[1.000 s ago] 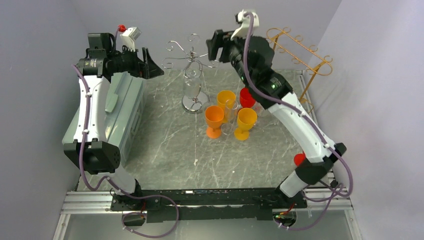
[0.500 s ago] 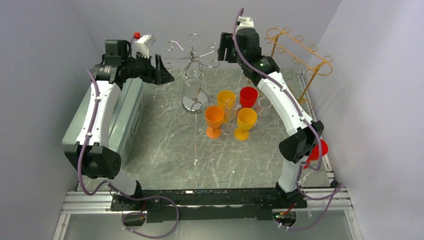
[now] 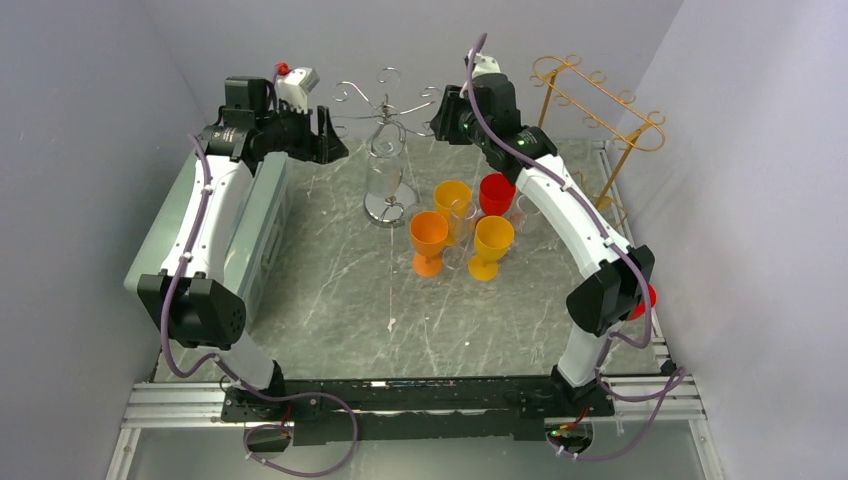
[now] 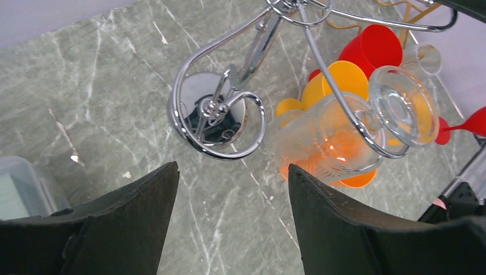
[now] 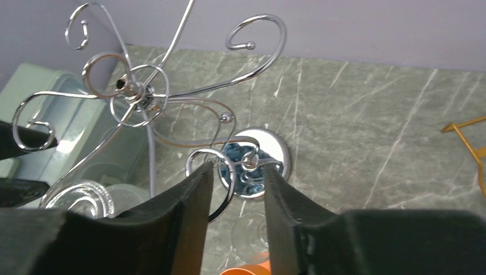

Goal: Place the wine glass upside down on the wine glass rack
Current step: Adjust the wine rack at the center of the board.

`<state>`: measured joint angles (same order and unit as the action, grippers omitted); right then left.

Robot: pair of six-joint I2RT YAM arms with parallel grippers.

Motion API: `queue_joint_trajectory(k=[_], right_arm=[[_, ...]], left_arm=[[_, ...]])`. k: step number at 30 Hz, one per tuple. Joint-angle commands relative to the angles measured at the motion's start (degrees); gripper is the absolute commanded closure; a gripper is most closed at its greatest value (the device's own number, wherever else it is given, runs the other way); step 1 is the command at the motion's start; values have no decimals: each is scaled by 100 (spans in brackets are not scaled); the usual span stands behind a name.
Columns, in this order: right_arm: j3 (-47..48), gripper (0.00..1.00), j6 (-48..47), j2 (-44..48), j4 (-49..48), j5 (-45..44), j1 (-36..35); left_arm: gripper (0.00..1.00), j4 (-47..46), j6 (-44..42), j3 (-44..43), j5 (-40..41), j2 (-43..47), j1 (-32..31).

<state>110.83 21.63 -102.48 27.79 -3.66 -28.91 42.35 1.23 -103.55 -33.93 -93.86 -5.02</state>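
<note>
A chrome wine glass rack (image 3: 385,110) stands at the back centre. A clear wine glass (image 3: 383,178) hangs upside down on it, and in the left wrist view (image 4: 338,137) its foot sits in a rack hook. My left gripper (image 3: 335,140) is open and empty just left of the rack (image 4: 215,112); its own view (image 4: 232,167) shows bare table between the fingers. My right gripper (image 3: 440,110) is at the rack's right arm. In its view (image 5: 236,166) the jaws stand apart with a chrome curl (image 5: 220,163) between them, beside the left finger.
Orange cups (image 3: 428,238) (image 3: 492,243) (image 3: 452,198), a red cup (image 3: 496,192) and clear glasses (image 3: 527,210) stand right of the rack's base. A gold rack (image 3: 600,100) is at the back right. A grey box (image 3: 250,230) lies under the left arm. A red glass (image 3: 645,298) sits at the right edge.
Both grippers have moved in toward the chrome rack: the left one rightward and down, the right one down to the rack's right arm. The hung glass has not moved.
</note>
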Motion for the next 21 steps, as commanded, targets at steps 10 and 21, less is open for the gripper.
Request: queue_joint_trajectory(k=[10,21], right_arm=[[-396,78,313,549,-341,161,-332],[-297,78,688,567,26,-466,-739]], left_arm=[[25,-363,-232,-675,414,-312,-38],[26,-355,-431,-852,540,-559,-41]])
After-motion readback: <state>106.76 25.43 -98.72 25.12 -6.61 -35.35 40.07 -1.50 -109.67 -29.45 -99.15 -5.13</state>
